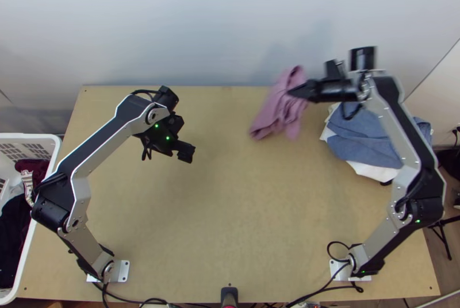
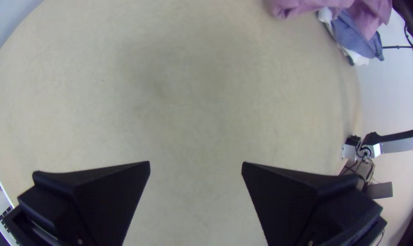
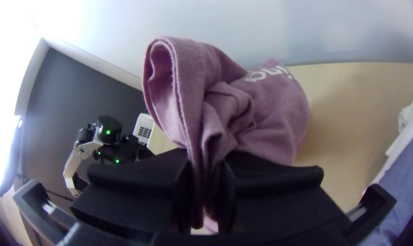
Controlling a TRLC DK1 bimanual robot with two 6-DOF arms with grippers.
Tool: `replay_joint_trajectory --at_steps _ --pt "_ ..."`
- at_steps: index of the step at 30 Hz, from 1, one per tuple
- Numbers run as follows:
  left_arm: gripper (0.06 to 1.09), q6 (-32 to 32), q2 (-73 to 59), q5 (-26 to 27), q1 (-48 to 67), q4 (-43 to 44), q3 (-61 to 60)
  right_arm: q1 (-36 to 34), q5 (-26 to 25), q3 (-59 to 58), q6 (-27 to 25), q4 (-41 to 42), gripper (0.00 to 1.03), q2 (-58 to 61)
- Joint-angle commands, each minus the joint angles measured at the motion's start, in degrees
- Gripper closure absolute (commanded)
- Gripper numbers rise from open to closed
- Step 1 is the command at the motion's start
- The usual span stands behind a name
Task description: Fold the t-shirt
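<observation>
The left gripper stands above the left part of the table, its two fingers well apart and nothing between them. From there the risk, I think, is a late or missed second hold: it is well apart from the cloth, and a one-sided placing could leave the shirt crumpled.

Farther on, at the right, lies the pile with a blue garment and a white cloth. The right arm passes over it, so if this arm were brought down too low, it could push the pile out of order.

Farther again, near the far edge, the t-shirt hangs from the right gripper, whose fingers are closed together on a narrow gathered part. The cloth is bunched, with one looped fold standing up. A small pinch like this may slip, because the weight hangs from few layers; lowered as it is, the shirt would probably land in a heap, with sleeves or hem caught under (which part is held, I cannot tell).

As for writing, a dark red garment in the white basket has pale print, and the t-shirt carries white lettering, partly hidden in its folds.
</observation>
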State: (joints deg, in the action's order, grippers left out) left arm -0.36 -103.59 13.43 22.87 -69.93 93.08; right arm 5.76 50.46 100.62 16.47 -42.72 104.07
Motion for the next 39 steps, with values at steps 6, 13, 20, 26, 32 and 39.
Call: replay_joint_trajectory --at_steps 6,13,20,26,32,39 --pt "0.11 1.24 1.02 0.1 -1.96 3.75 -5.71 -17.36 0.08 15.84 0.05 -11.68 1.0 -0.45" --pt "0.11 2.12 1.9 0.1 -2.92 4.98 -7.82 -23.86 0.08 18.82 -0.12 -15.55 1.0 0.25" --pt "0.11 3.09 2.43 0.1 -3.8 5.33 -8.79 -28.44 0.61 18.74 -1.97 -20.12 1.0 0.08" --pt "0.11 3.52 2.34 0.1 -3.98 5.68 -8.97 -31.77 0.61 16.98 -4.43 -22.06 1.0 -0.62" --pt "0.11 3.88 2.17 0.1 -3.89 6.03 -9.14 -35.99 0.61 13.29 -8.47 -22.93 1.0 -0.71" --pt "0.11 3.96 2.08 0.1 -3.36 6.3 -9.14 -41.09 0.52 4.85 -13.83 -24.25 1.0 -0.98"
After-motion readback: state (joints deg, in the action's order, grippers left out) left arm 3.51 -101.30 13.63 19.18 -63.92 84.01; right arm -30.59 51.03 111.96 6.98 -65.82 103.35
